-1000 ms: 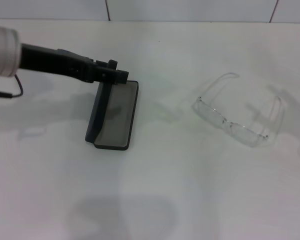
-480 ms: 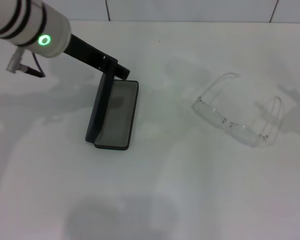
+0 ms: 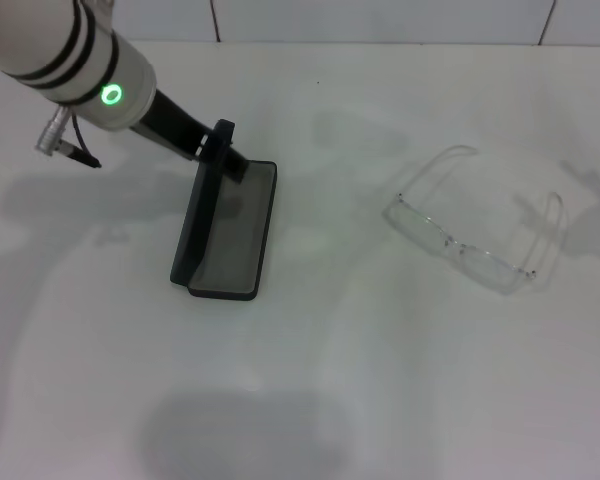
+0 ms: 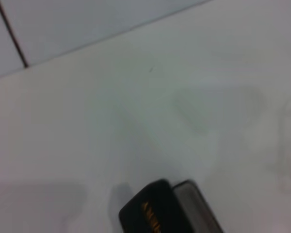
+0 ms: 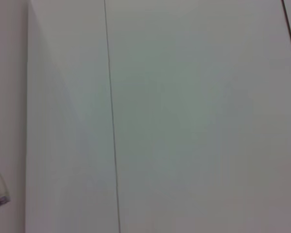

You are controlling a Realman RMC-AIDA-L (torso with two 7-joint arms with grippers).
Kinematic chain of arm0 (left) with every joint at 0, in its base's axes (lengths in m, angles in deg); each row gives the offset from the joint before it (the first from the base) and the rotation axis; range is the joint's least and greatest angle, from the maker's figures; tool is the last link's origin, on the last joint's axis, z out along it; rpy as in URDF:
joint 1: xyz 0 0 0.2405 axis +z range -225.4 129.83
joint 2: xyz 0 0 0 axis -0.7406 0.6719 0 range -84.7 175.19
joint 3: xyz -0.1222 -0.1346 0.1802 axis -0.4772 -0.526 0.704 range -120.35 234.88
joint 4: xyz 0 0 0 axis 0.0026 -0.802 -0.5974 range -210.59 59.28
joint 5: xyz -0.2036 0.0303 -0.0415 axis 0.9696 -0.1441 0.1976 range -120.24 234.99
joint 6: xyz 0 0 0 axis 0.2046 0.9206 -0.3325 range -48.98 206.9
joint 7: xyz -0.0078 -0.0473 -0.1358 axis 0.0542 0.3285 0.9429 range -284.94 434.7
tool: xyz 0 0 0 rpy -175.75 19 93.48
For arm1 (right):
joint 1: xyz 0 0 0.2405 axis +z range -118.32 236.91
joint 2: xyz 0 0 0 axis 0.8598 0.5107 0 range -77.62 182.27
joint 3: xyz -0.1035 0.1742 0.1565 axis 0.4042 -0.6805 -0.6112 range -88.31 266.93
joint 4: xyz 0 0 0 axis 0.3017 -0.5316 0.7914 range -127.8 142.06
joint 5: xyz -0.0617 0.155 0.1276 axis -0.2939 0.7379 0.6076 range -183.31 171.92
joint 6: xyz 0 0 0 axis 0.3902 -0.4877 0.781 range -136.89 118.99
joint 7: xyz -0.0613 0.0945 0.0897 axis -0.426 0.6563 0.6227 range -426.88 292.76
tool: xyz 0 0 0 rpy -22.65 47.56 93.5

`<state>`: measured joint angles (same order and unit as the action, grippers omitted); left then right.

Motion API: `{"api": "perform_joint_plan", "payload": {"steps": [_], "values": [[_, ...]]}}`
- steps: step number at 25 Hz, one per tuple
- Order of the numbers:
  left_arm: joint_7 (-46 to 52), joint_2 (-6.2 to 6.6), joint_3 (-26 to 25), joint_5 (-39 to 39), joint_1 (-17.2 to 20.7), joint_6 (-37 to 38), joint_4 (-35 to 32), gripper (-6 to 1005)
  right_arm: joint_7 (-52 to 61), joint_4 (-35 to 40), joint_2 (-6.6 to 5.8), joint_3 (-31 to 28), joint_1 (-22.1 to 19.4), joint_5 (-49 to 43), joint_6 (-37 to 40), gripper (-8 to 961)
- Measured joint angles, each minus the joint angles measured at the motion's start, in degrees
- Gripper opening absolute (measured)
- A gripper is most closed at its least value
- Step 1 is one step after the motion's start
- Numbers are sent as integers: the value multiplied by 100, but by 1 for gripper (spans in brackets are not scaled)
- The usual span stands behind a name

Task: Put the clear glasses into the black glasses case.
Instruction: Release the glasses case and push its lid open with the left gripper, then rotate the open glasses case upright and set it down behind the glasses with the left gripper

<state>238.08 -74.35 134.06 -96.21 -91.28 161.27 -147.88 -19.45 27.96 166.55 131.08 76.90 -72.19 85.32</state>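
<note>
While the black glasses case (image 3: 225, 228) lies open on the white bench (image 3: 310, 380) with its lid raised, the left end effector (image 3: 224, 148) sits at the lid's far top corner; whether it is spread or pressed together cannot be told. Well to the right of the case, the clear glasses (image 3: 475, 222) rest untouched, arms unfolded.
</note>
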Motion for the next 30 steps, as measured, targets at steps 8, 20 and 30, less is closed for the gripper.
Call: {"api": "perform_joint_plan", "payload": {"steps": [8,20,30], "values": [[-17,0,4,-76,-49,-162,338,640,-57,0,4,-28,63,14,-51,841],[-440,16,19,-155,-55,3,591,557,-54,-1,24,-73,39,78,-17,840],[-735,4,19,-2,-140,231,497,302,-63,-32,48,-134,-25,78,-22,840]]}}
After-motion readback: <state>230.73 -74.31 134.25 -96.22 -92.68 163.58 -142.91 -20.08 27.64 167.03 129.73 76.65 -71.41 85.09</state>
